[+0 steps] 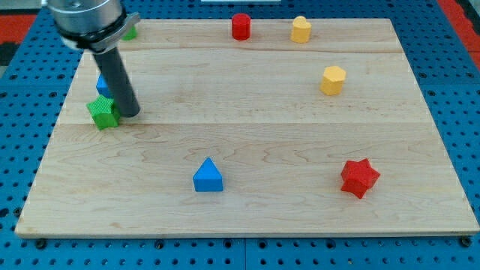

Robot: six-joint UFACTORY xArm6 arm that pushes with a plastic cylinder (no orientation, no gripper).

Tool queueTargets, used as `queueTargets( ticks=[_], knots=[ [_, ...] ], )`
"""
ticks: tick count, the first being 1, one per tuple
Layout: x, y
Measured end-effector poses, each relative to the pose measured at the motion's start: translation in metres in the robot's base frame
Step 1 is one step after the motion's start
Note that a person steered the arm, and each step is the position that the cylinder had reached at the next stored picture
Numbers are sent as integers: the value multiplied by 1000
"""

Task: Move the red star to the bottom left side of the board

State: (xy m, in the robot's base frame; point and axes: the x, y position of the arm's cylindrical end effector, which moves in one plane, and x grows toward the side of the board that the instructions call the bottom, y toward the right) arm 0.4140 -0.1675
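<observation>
The red star [359, 177] lies on the wooden board [247, 135] at the view's lower right. My tip [128, 114] is far from it, at the view's left, touching or just beside the right side of a green star [103, 112]. A blue block [103, 85] sits just behind the rod, partly hidden by it.
A blue triangle block [208, 176] lies at the lower middle. A red cylinder [241, 26] and a yellow block [301, 29] stand at the top edge. A yellow hexagon block [333, 79] is at the right. A green block [130, 32] peeks out at the top left.
</observation>
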Motion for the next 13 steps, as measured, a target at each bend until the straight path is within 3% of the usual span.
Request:
queueTargets(
  ticks=[2,3,4,6,7,8,9,10,11,12,13],
  knots=[
    [18,-16],
    [60,-6],
    [61,51],
    [59,314],
    [87,427],
    [175,401],
    [189,360],
    [141,316],
    [110,229],
    [105,249],
    [150,255]
  ],
)
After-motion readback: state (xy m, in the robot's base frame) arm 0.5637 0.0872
